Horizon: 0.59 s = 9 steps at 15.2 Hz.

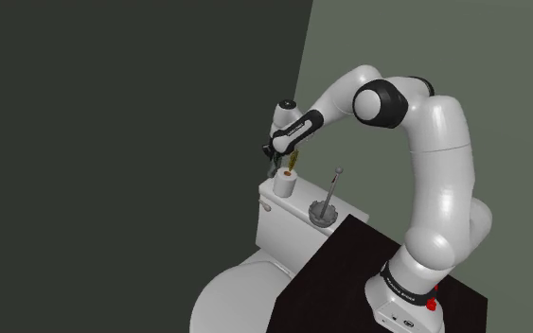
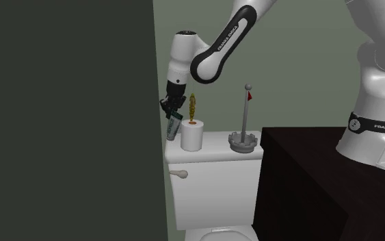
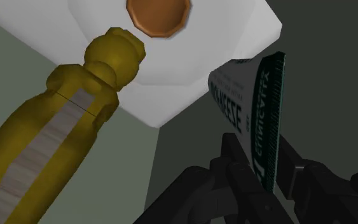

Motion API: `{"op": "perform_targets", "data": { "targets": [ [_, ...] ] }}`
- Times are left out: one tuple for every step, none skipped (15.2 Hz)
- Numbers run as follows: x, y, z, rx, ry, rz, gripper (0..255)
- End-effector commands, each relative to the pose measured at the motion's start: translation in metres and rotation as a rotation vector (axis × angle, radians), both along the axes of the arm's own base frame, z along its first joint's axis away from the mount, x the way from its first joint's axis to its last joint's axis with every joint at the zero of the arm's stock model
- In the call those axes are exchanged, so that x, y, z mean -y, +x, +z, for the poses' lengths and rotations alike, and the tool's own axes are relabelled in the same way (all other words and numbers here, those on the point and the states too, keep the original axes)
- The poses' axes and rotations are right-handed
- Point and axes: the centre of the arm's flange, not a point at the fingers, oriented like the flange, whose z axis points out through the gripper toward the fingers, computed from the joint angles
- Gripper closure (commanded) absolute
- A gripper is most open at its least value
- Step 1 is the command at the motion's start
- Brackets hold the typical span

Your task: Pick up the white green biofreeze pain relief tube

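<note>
- Now my jaws are clamped on the white-and-green tube (image 3: pixel 244 111).
- It hangs tilted just beside the toilet roll (image 2: pixel 192 137), over the tank's (image 2: pixel 218 161) wall-side end.
- A yellow bottle (image 3: pixel 56 133) stands near.

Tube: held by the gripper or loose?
Held. In the wrist view the gripper clasps the tube by its flat end between both fingers. Whether it clears the toilet tank, cannot tell.

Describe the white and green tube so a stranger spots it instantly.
Find the white toilet tank, then the white paper roll on its lid. Beside it, the black gripper clasps a white tube with a green crimped end; the neighbouring bottle is yellow.
</note>
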Motion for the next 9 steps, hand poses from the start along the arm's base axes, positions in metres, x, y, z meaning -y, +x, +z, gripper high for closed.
{"op": "perform_targets", "data": {
  "targets": [
    [0.0, 0.0, 0.01, 0.0, 0.0, 0.0, 255],
    [0.0, 0.0, 0.015, 0.0, 0.0, 0.0, 255],
    [0.0, 0.0, 0.021, 0.0, 0.0, 0.0, 255],
    [0.0, 0.0, 0.026, 0.0, 0.0, 0.0, 255],
    [0.0, 0.0, 0.031, 0.0, 0.0, 0.0, 255],
    [0.0, 0.0, 0.037, 0.0, 0.0, 0.0, 255],
    [0.0, 0.0, 0.042, 0.0, 0.0, 0.0, 255],
    [0.0, 0.0, 0.043, 0.0, 0.0, 0.0, 255],
    [0.0, 0.0, 0.043, 0.0, 0.0, 0.0, 255]
  ]
}}
